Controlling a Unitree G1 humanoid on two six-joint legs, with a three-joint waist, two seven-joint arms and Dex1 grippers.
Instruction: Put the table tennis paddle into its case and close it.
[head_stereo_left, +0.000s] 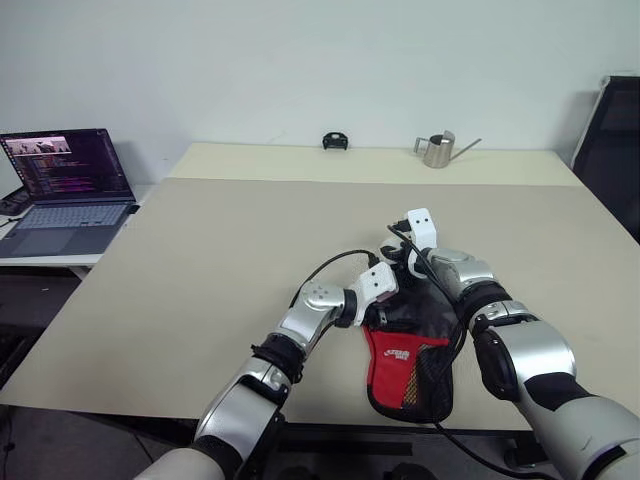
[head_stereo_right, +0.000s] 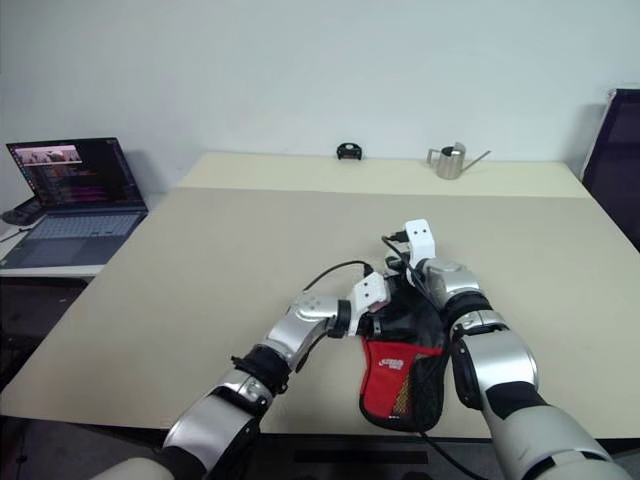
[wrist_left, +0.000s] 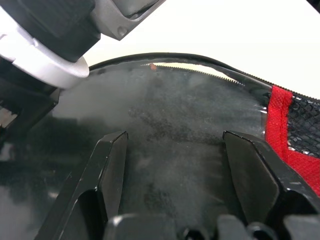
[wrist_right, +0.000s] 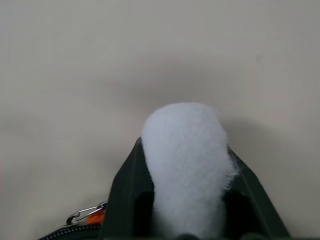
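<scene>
Two claws work the case (head_stereo_left: 408, 362) at the surface's (head_stereo_left: 200, 270) near edge: left claw (wrist_left: 175, 175) spread, pressing fabric w/o gripping; right claw (wrist_right: 186, 165) clenched by the zip pull (wrist_right: 86, 215), can't tell on what; pull steadily along the teeth, keeping fabric taut; paddle probably inside.

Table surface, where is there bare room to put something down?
The table is bare from the case left toward the laptop, and between the case and the watering can. It is crowded where both arms meet over the case.
</scene>
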